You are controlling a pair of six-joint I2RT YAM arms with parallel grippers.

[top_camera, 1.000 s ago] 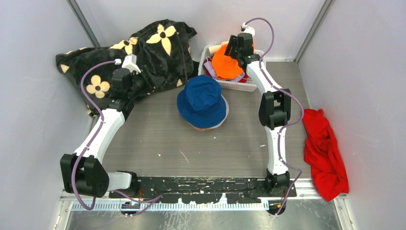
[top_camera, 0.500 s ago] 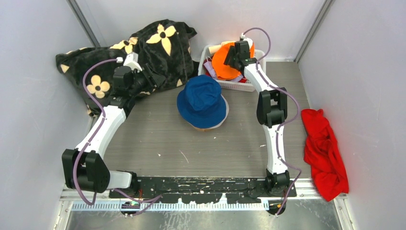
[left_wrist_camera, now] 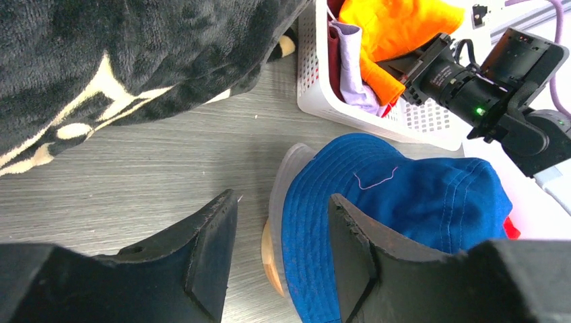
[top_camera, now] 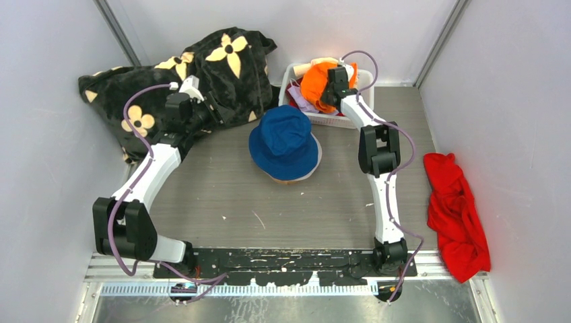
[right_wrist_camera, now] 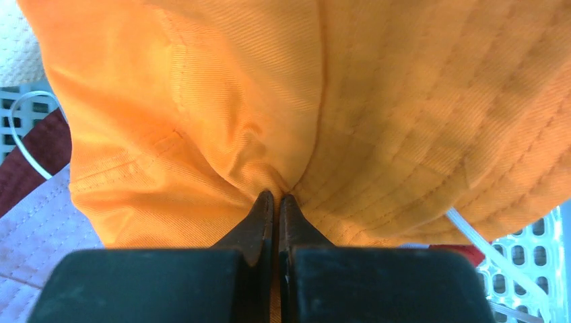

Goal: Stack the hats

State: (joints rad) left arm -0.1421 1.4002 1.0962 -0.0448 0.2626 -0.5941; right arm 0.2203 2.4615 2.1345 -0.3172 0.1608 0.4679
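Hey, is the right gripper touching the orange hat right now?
Touching. The right wrist view shows the right gripper with its jaws pinched shut on a fold of the orange hat, and the fabric puckers in toward the tips.

The orange hat (right_wrist_camera: 377,101) is stitched twill cloth, the basket (left_wrist_camera: 424,124) perforated white plastic, the table (top_camera: 222,188) matt grey woodgrain.

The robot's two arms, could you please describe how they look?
The left arm and right arm have slim white links between chunky black joints. A purple cable loops along each. The fingers are black tapering wedges; a green light glows on the right wrist.
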